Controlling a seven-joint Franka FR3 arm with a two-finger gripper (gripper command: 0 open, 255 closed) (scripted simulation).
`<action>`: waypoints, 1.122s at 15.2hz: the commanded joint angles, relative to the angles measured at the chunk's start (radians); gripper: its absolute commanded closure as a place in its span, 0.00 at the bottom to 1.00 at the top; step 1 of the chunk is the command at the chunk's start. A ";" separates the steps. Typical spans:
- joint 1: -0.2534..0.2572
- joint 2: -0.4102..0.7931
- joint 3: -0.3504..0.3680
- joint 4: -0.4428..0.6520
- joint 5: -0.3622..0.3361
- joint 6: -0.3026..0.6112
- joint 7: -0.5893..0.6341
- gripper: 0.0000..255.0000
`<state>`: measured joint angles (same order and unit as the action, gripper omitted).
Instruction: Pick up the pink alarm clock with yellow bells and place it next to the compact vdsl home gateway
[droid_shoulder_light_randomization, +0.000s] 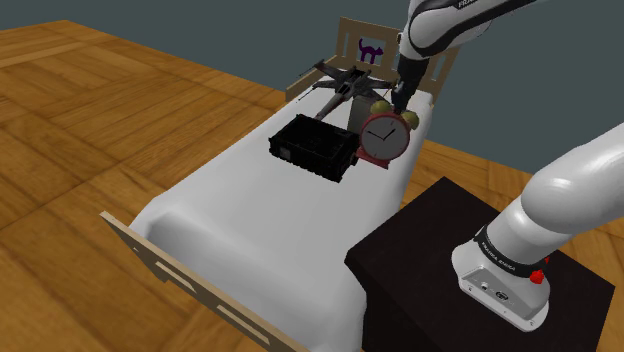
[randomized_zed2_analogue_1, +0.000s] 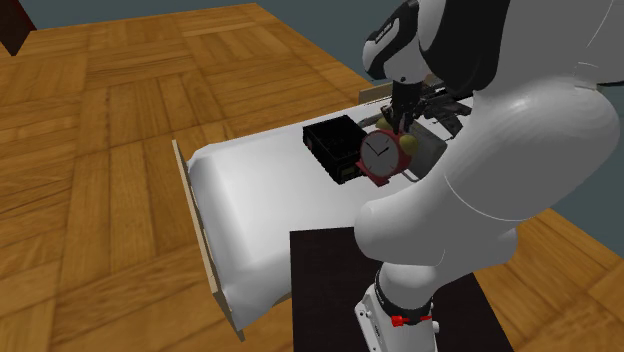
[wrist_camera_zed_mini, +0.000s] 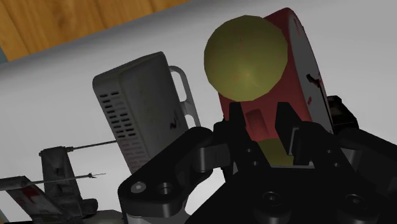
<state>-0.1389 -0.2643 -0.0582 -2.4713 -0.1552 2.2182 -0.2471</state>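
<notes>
The alarm clock (droid_shoulder_light_randomization: 383, 138) (randomized_zed2_analogue_1: 378, 158) has a red-pink body (wrist_camera_zed_mini: 299, 70), a white face and yellow bells (wrist_camera_zed_mini: 245, 57). It stands upright near the head of the white bed (droid_shoulder_light_randomization: 260, 210). My gripper (droid_shoulder_light_randomization: 398, 103) (randomized_zed2_analogue_1: 400, 122) (wrist_camera_zed_mini: 259, 118) comes down on its top, and the black fingers (wrist_camera_zed_mini: 235, 124) clasp the red piece between the bells. A light grey vented box, the gateway (wrist_camera_zed_mini: 143, 108), stands upright on the sheet close beside the clock, on the side away from its face.
A black open box (droid_shoulder_light_randomization: 315, 147) (randomized_zed2_analogue_1: 335, 145) lies on the bed beside the clock. A grey winged toy ship (droid_shoulder_light_randomization: 345, 82) (wrist_camera_zed_mini: 51, 184) rests by the headboard (droid_shoulder_light_randomization: 368, 45), which bears a purple cat. A wooden footboard (droid_shoulder_light_randomization: 170, 270) and the dark stand (droid_shoulder_light_randomization: 450, 250) border the bed.
</notes>
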 joint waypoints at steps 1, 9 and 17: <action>-0.001 0.017 0.000 -0.012 -0.003 0.032 0.005 1.00; -0.004 0.088 -0.002 -0.061 -0.015 0.152 0.021 1.00; -0.009 0.167 -0.004 -0.092 -0.031 0.262 0.039 1.00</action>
<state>-0.1471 -0.1065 -0.0619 -2.5573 -0.1849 2.4725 -0.2096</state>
